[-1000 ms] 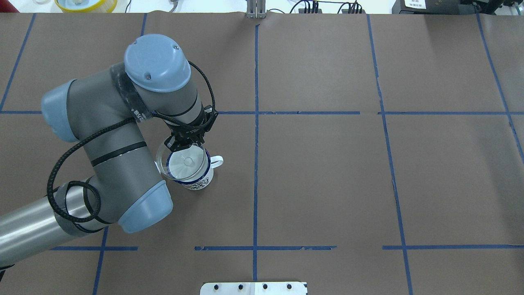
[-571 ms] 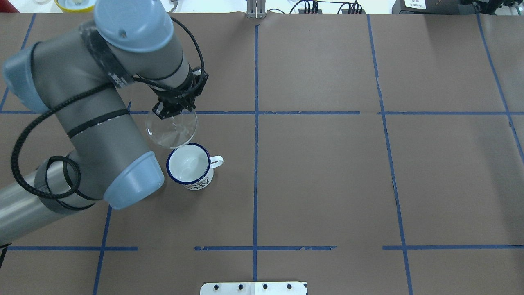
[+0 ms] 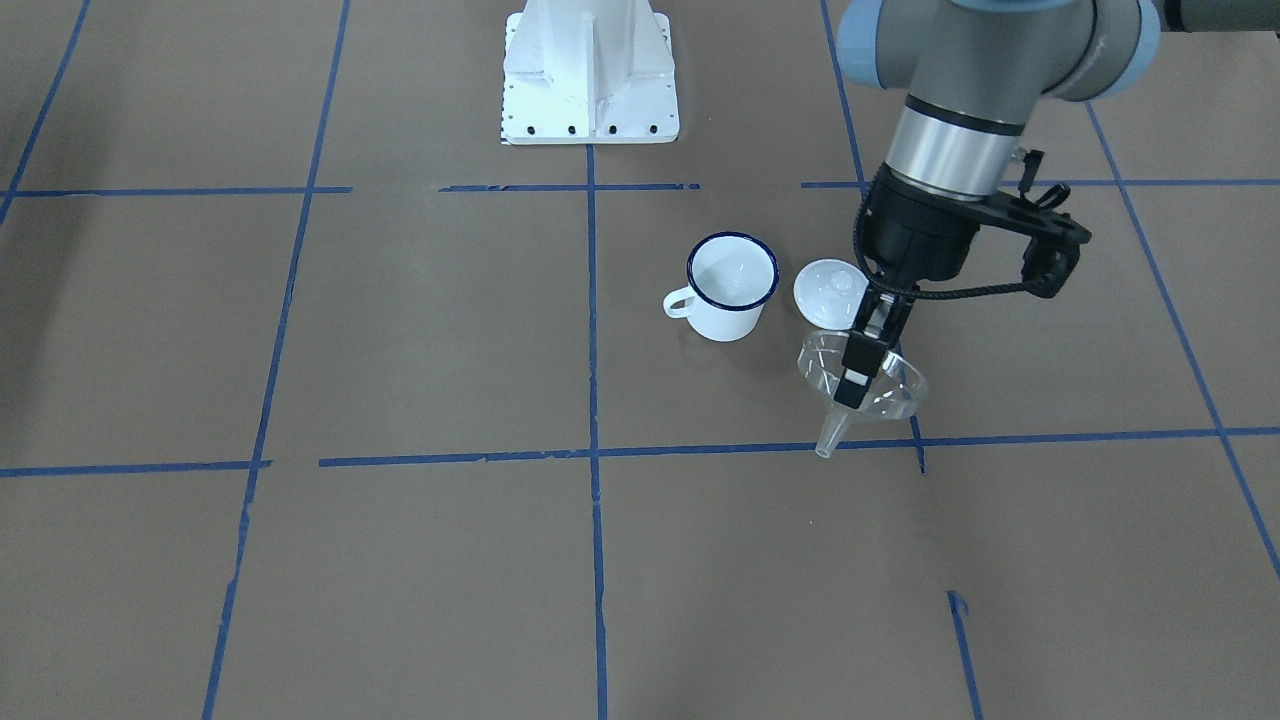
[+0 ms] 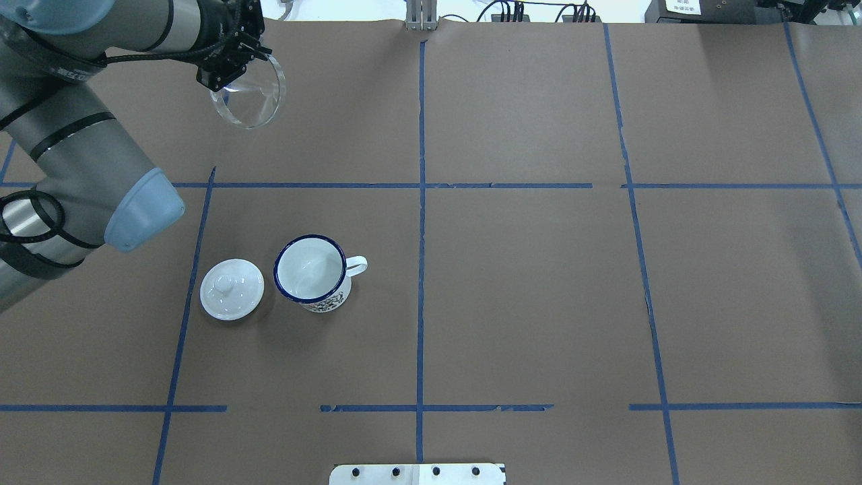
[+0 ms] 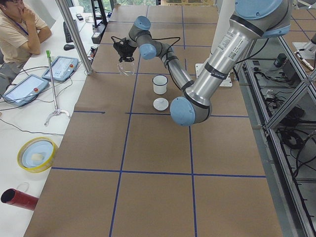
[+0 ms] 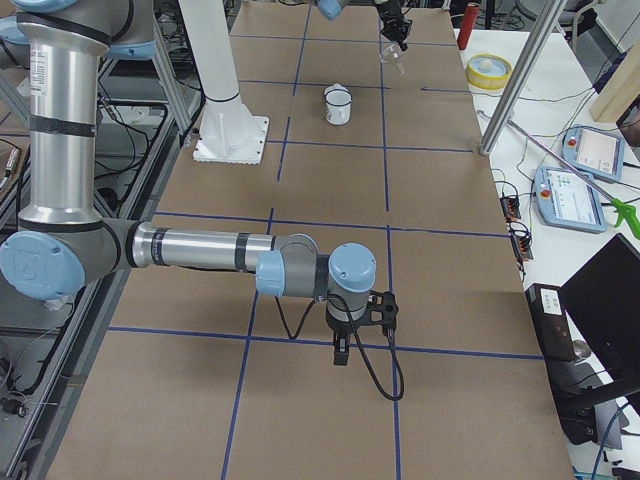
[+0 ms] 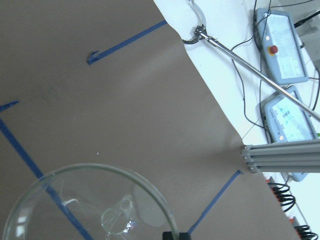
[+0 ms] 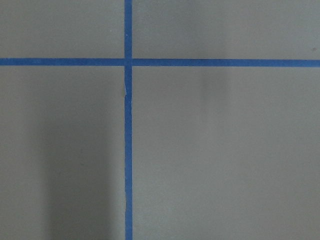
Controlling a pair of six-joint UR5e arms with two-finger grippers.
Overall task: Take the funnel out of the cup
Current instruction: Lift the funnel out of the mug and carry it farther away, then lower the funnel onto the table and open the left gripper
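Observation:
The clear funnel (image 4: 252,101) hangs from my left gripper (image 4: 221,77), which is shut on its rim. It is well away from the cup, above the far left part of the table. In the front view the funnel (image 3: 900,390) tilts, spout pointing down toward a blue tape line. The left wrist view shows its rim and spout (image 7: 90,205) from above. The white cup (image 4: 311,277) with a dark blue rim stands upright and empty, handle to the right; it also shows in the front view (image 3: 720,318). My right gripper (image 6: 340,352) shows only in the exterior right view, low over the table, and it is open.
A white domed lid with a knob (image 4: 231,288) lies on the table just left of the cup, also in the front view (image 3: 830,290). The robot's white base plate (image 3: 590,90) is at the near middle edge. An aluminium post (image 7: 280,155) stands at the table's far edge.
My left gripper has lifted the funnel out of the cup and carried it far and to the left. The arm's move uncovered the white lid. The cup has stayed in place.

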